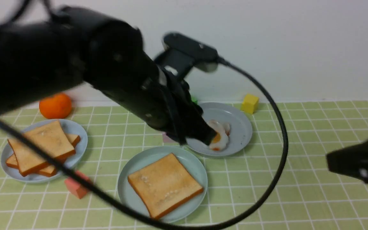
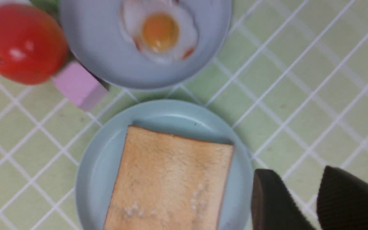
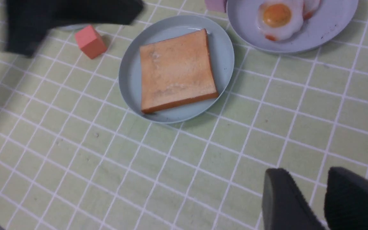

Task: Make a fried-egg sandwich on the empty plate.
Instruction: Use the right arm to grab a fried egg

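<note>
Tabletop staged as play kitchen — toy toast on plates [image 1: 162, 217], grid-patterned cloth [image 1: 299, 134], bare pale wall [image 1: 299, 48]; wider room unclear, possibly lab.

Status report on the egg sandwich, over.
Both grippers, left and right, open and empty. One toast slice on the teal plate; egg still on the grey plate. Nothing resting on the slice.

Table, green-and-white grid top [image 1: 299, 198]: teal plate [image 1: 123, 191], two greyer plates [image 1: 243, 140], orange [image 1: 55, 106], tomato [image 2: 24, 44], colored blocks [image 1: 250, 103].
</note>
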`<state>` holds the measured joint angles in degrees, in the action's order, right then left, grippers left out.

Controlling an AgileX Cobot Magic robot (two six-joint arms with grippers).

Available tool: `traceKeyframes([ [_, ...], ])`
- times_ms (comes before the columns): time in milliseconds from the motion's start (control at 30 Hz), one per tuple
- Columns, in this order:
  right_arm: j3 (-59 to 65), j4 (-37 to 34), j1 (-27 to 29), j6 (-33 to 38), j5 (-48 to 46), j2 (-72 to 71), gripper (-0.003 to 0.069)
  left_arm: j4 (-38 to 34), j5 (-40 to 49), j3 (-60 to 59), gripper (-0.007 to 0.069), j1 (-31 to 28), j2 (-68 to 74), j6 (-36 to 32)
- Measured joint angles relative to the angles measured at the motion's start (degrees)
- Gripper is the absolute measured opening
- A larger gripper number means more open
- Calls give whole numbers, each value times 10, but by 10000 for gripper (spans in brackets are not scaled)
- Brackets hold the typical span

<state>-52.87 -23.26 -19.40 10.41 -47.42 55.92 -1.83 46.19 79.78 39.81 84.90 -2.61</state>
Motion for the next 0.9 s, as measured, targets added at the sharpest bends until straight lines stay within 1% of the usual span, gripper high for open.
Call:
traceKeyframes([
  [33,-3,-4,0,0,15,32,246,1,3,-5,125,0,-26,5],
  [67,-10,-6,0,0,29,72,255,2,4,-16,57,0,-73,12],
  [100,-19,-8,0,0,36,104,260,2,5,-29,12,0,-106,16],
  [133,-28,-10,0,0,40,130,262,2,5,-42,-7,0,-126,19],
  [167,-33,-11,0,0,41,137,263,2,5,-50,-13,0,-140,21],
  [233,-70,-14,0,1,43,221,267,2,5,-109,-13,0,-225,40],
  [333,-109,-15,0,1,47,289,266,2,-2,-181,-13,0,-315,55],
  [500,-186,-27,0,-6,59,398,266,2,-62,-313,-13,0,-462,76],
  [633,-247,-37,0,-46,60,478,283,4,-128,-395,-13,0,-570,97],
  [733,-281,-41,4,-65,60,526,311,4,-152,-417,-13,0,-600,103],
  [767,-300,-43,9,-73,60,549,330,4,-159,-422,-13,0,-607,104],
  [800,-303,-43,9,-74,60,549,330,4,-160,-423,-13,0,-608,104],
  [833,-328,-49,21,-85,61,582,359,4,-165,-426,-13,0,-610,105],
  [900,-345,-59,29,-88,61,602,375,3,-166,-427,-13,0,-610,105],
])
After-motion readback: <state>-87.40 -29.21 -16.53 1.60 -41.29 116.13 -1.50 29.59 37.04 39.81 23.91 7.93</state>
